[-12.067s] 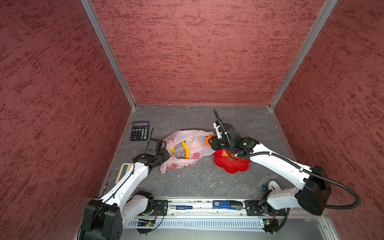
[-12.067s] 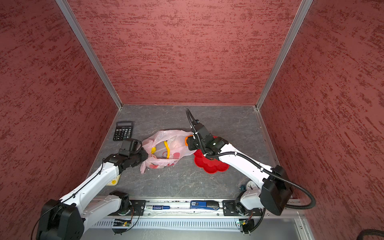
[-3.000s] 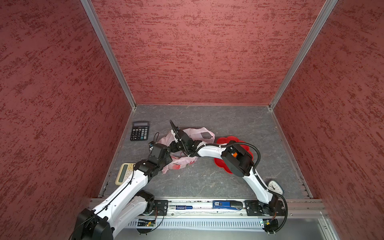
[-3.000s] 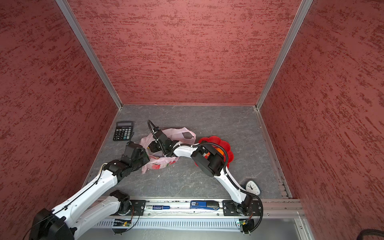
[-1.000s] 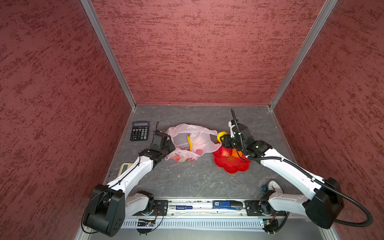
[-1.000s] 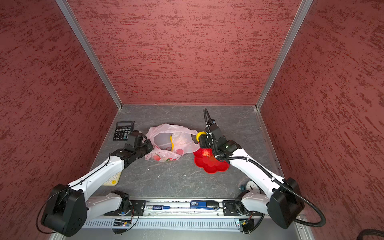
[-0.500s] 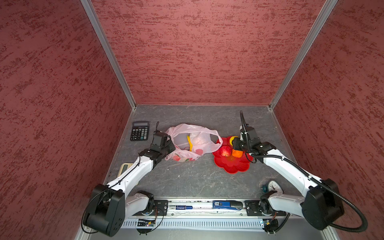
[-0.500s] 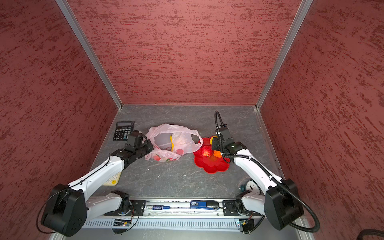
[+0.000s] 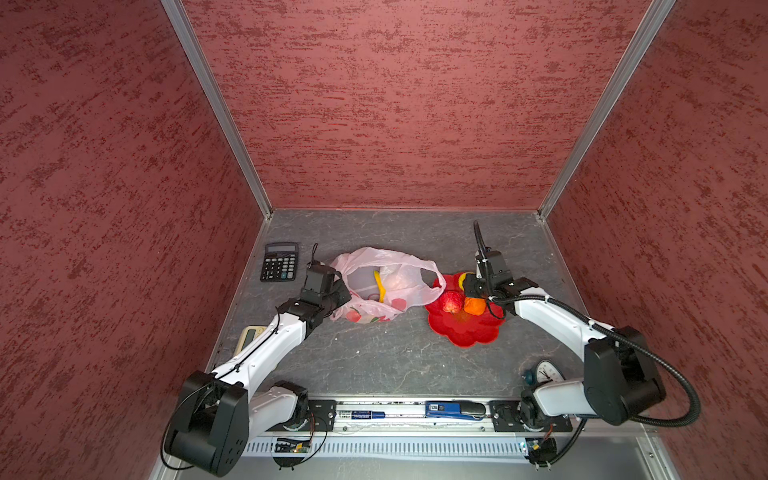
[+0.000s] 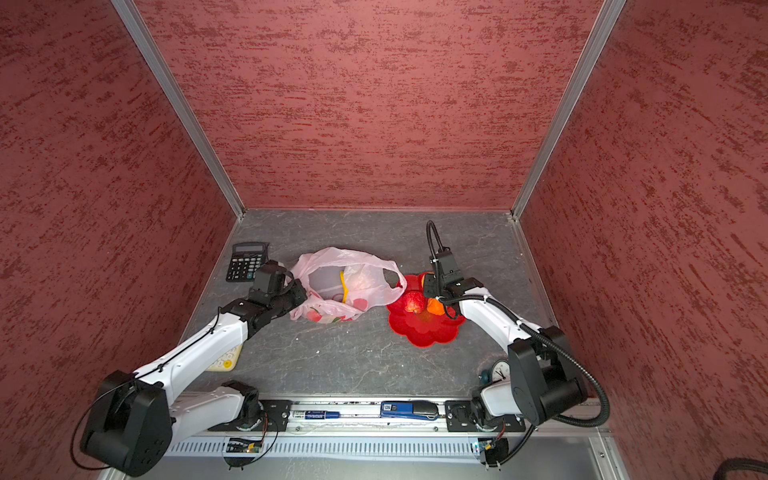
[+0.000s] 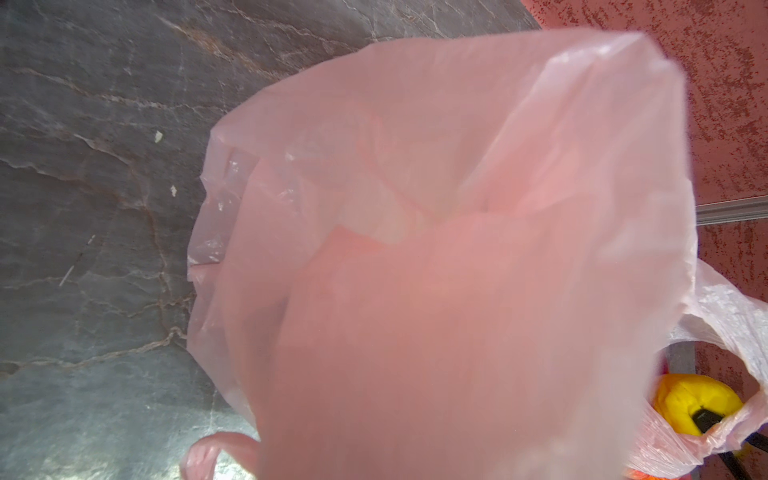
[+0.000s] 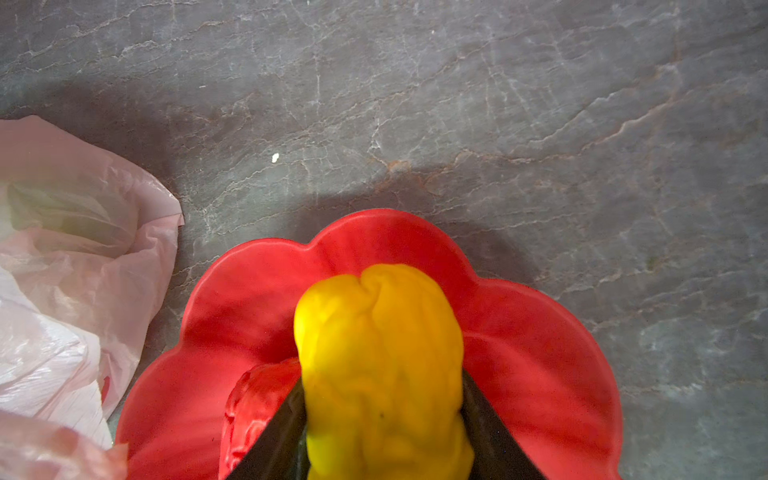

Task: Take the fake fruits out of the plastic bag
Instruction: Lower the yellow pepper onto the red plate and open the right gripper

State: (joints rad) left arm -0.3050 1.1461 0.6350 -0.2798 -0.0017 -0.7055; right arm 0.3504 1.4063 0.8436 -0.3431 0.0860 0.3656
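From front-left tabletop [image 9: 374,357] corner, left arm [image 9: 266,353] reaching toward middle, forearm low; left gripper [image 9: 344,291] pinching shut on plastic bag [image 9: 399,270] rim. From front-right corner, right arm [image 9: 552,320] stretching inward, wrist angling down; right gripper [image 12: 382,395] clamping yellow fruit [image 12: 378,340] between half-spread jaws.

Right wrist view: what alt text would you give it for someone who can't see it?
A lumpy yellow toy fruit is gripped between the right gripper's two black fingers, over a red flower-shaped dish. A red toy fruit lies in the dish beside it, and a pink plastic bag sits next to the dish on a grey marbled table.
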